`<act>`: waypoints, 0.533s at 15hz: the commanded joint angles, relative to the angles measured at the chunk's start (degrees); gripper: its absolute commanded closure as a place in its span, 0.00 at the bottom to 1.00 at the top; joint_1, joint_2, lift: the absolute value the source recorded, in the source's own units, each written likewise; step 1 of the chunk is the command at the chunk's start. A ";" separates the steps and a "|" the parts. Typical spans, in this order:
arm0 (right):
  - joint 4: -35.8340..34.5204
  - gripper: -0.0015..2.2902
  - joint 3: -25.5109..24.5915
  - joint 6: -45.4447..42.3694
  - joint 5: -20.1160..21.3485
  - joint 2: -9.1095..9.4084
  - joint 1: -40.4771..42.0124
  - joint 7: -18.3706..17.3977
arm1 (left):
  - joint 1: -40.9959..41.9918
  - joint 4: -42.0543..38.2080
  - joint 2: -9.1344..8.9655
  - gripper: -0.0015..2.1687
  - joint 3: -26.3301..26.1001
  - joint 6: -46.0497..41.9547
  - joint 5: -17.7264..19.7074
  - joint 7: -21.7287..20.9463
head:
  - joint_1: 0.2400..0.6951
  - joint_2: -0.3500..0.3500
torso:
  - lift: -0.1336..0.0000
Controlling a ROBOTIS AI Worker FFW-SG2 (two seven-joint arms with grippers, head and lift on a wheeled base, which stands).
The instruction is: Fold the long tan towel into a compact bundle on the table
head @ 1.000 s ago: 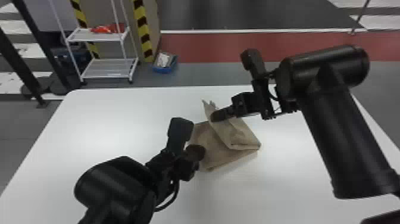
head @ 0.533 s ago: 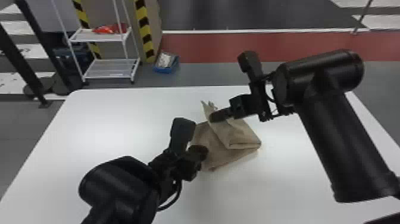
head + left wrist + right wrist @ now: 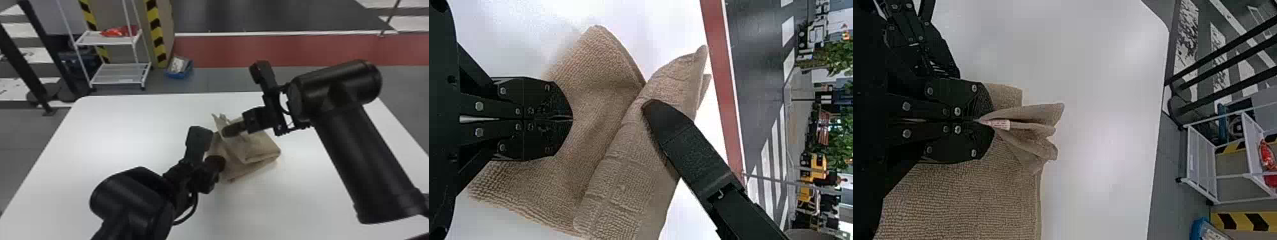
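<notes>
The tan towel (image 3: pixel 255 146) lies partly folded near the table's middle, its upper layer lifted at the far left corner. There my right gripper (image 3: pixel 228 131) holds that layer. In the right wrist view the right gripper (image 3: pixel 984 121) is shut on bunched towel edges (image 3: pixel 1033 125) with a small white tag. My left gripper (image 3: pixel 220 162) is at the towel's left side. In the left wrist view the left gripper (image 3: pixel 571 120) has its fingers together over the lower towel layer (image 3: pixel 594 80); whether cloth is pinched between them is hidden.
White table (image 3: pixel 105 134) surface surrounds the towel. Beyond its far edge stand a white wire shelf (image 3: pixel 119 75) with a red item on it and a blue bin (image 3: pixel 179 67) on the floor. Both grippers are close together over the towel.
The left arm has shifted slightly right. My right gripper and the raised towel corner have moved slightly left and down.
</notes>
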 commanded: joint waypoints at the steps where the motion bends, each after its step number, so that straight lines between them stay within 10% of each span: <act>1: 0.22 0.62 0.13 -0.38 -0.52 0.05 0.35 -0.05 | 0.00 0.09 0.01 0.99 0.01 0.14 -0.03 0.01 | 1.00 0.57 | 0.07; 8: 0.57 0.62 0.66 -1.96 -1.22 0.05 1.50 -0.75 | 0.09 0.26 0.10 0.99 0.01 -0.03 -0.03 0.01 | 1.00 0.58 | 0.07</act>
